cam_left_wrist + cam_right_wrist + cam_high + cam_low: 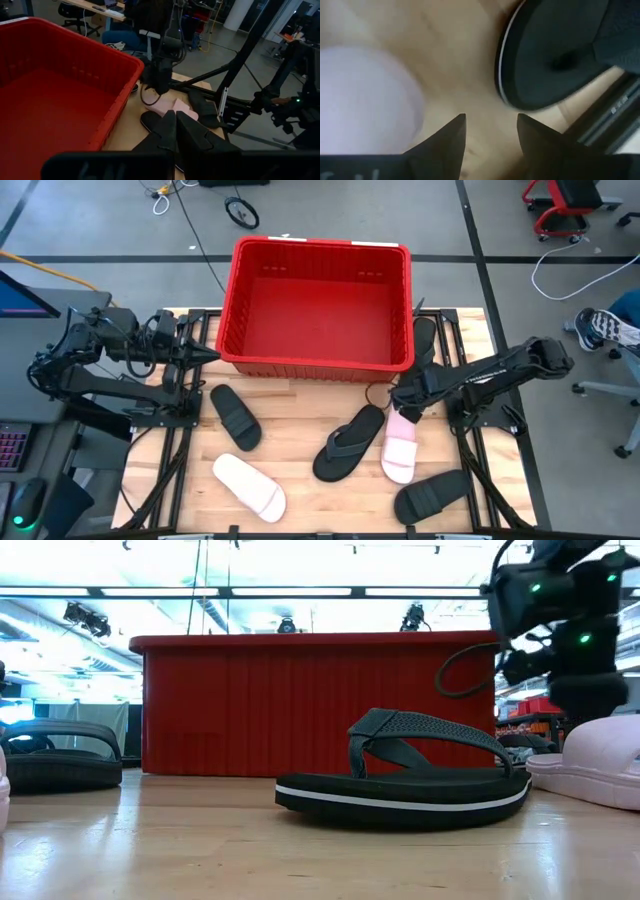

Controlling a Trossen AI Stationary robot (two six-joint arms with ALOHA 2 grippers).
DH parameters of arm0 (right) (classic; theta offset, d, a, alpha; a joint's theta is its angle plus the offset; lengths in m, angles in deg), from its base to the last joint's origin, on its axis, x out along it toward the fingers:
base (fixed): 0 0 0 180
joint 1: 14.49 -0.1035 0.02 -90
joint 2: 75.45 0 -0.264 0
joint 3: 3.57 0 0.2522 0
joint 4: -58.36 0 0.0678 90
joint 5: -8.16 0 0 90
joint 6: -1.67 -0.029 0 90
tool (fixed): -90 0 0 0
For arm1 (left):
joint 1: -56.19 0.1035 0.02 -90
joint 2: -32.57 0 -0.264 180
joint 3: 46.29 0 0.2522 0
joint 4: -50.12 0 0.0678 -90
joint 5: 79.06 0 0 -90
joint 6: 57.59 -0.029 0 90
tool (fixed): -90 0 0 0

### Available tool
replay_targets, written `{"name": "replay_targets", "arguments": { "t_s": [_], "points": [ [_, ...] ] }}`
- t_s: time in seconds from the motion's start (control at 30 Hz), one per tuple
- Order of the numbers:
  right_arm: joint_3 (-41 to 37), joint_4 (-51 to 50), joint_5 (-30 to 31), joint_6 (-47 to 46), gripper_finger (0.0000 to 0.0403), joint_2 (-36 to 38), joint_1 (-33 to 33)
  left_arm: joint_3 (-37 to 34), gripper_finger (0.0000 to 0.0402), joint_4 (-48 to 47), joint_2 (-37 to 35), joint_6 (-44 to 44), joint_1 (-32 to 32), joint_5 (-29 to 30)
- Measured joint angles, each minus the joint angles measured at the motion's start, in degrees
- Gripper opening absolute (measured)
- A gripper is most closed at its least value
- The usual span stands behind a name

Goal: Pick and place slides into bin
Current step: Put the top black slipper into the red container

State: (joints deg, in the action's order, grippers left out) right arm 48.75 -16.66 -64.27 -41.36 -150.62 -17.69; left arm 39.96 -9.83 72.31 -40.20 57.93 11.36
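Observation:
The red bin [318, 305] stands at the table's far middle. Near it lie a black wide-strap slide [235, 418], a pale slide [250, 485], a black flip-flop [350, 442], a pink slide [400, 448] and another black slide [432, 495], all sole-down on the wood. A second black flip-flop [424, 340] lies to the right of the bin. My right gripper [490, 127] is open and empty. It hovers low over the wood between the pink slide's far end [365, 100] and the flip-flop's toe [555, 55]. My left gripper [175, 125] is shut and empty, by the bin's left corner.
Black frame rails [170, 395] run along the table's left and right sides. The bin's near wall [310, 705] rises behind the flip-flop [400, 785]. Bare wood lies between the slides at the table's near middle. Chairs and cables are on the floor beyond.

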Motion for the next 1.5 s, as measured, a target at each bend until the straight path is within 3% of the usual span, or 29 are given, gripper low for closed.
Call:
{"name": "replay_targets", "arguments": {
  "t_s": [0.33, 0.67, 0.77, 0.9, 1.03, 1.2, 1.33, 1.5],
  "points": [
    [-4.29, 3.81, 5.58, 4.42, 0.0186, 0.0, 8.37, 0.0, 0.0017, 0.03, 0.0, 0.03, 0.01, 0.0],
    [-11.02, 17.07, 5.08, 4.74, 0.0183, 0.21, 11.74, 0.0, 0.0016, 0.03, 0.0, 0.03, 0.02, 0.0],
    [-11.32, 17.21, 5.85, 4.03, 0.016, 0.17, 11.74, 0.0, 0.0011, 0.03, 0.0, 0.04, 0.0, 0.0],
    [-10.94, 17.42, 5.24, 3.89, 0.0087, 0.13, 11.53, 0.0, 0.0012, 0.03, 0.0, 0.02, 0.0, 0.0],
    [-10.82, 17.84, 3.2, 1.46, 0.0015, 0.15, 11.4, 0.0, 0.002, 0.03, 0.0, 0.02, 0.02, 0.0],
    [-9.32, 16.09, -1.58, -3.73, 0.0006, 0.68, 8.0, 0.0, 0.002, 0.03, 0.0, 0.04, 0.02, 0.0],
    [-4.98, 14.56, -11.69, -9.02, 0.0002, 2.98, 3.01, 0.0, 0.0013, 0.02, 0.0, 0.04, 0.01, 0.0],
    [-0.76, 13.98, -17.48, -14.8, 0.0, 4.39, -2.55, 0.0, 0.0012, 0.01, 0.0, 0.04, 0.02, 0.0]
  ]
}}
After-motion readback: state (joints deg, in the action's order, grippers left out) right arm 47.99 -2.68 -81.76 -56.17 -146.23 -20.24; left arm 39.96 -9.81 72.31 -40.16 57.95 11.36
